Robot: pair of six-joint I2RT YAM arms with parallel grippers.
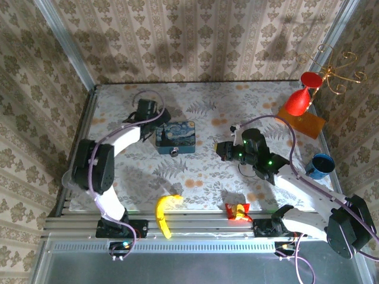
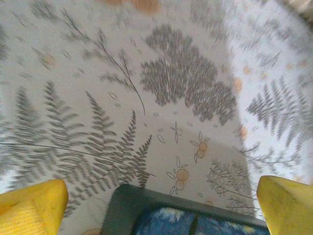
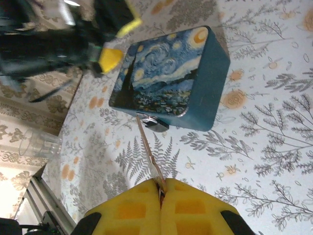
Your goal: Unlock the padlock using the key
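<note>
Padlock [image 3: 152,123]: small silvery lock hanging at the near edge of the blue painted tin [image 3: 168,73], which sits mid-table, a little to the left
Key [image 3: 146,147]: its shaft runs from my right pads up to the padlock in the right wrist view; I cannot tell if the tip is in the lock
Right gripper [image 3: 160,188]: clenched on the key's head, right of the tin and apart from it in the top view
Left gripper [image 1: 160,117]: spread wide and holding nothing at the tin's far left side; I see its yellow pads [image 2: 30,208] either side of the tin's edge, with a gap only on the left
Around: banana [image 1: 164,211] and red packet [image 1: 237,210] at the near edge; blue cup [image 1: 321,165], red cone [image 1: 299,100] and orange card [image 1: 309,123] far right
In the way: my left fingers crowd the tin's far side
Room: open table [image 1: 207,177] between the tin and the near edge; papered walls close in on the left, far and right sides
</note>
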